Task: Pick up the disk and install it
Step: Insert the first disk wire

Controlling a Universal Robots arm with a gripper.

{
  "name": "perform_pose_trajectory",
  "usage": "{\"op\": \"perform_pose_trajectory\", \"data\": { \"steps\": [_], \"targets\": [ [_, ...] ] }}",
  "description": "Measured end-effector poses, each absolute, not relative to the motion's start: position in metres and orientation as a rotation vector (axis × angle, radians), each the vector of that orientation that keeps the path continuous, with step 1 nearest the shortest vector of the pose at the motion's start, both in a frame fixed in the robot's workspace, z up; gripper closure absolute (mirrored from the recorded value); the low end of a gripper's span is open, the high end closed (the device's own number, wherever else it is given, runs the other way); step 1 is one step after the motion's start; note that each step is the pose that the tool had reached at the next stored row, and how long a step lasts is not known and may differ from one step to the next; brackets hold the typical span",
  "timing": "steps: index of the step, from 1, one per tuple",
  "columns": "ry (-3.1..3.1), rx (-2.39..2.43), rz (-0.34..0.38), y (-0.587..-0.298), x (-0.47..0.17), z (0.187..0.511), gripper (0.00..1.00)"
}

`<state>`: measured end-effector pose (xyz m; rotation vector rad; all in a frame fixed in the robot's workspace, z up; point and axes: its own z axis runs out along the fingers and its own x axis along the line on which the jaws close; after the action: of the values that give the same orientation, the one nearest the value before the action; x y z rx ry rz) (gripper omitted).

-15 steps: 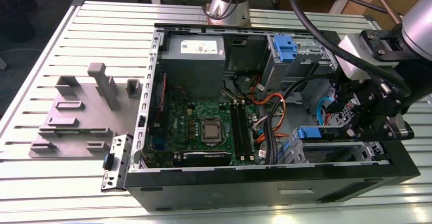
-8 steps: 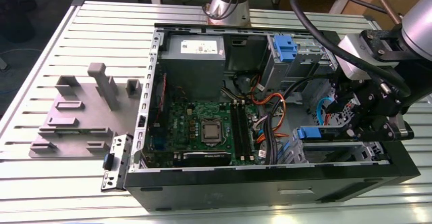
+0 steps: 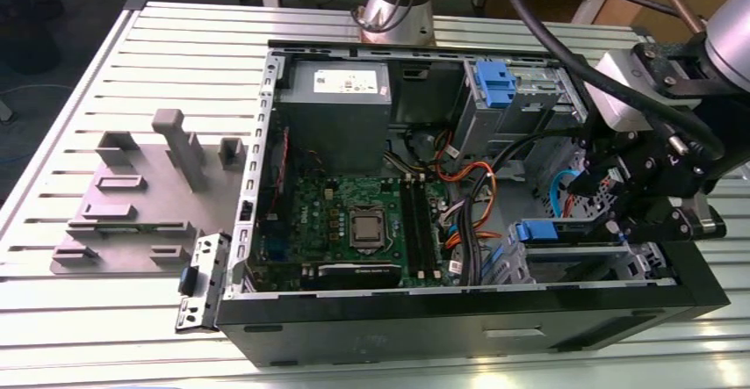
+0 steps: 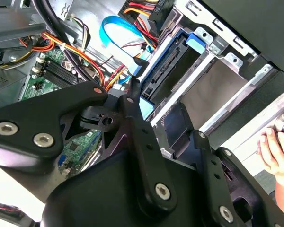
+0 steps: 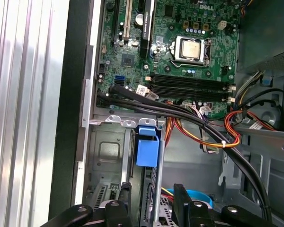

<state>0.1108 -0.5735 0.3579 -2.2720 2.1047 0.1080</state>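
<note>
1. The disk point(image 5: 147, 146) stands on edge in the lower drive cage point(image 5: 106, 156) of the open computer case point(image 3: 469, 319), with its blue handle toward the motherboard point(image 5: 128, 61).
2. My gripper point(image 5: 151, 196) hangs just over it, jaws part open to either side, and I see it holding nothing.
3. I judge the pickup done and the insertion nearly done. I cannot tell whether the disk is fully seated.
</note>
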Motion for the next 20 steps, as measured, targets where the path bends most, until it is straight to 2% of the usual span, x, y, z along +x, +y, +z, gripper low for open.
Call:
{"op": "perform_pose_trajectory", "data": {
  "steps": [20],
  "targets": [
    [2.105,-2.272,0.108,-0.5664,0.1102,0.3609,0.52]
  ]
}}
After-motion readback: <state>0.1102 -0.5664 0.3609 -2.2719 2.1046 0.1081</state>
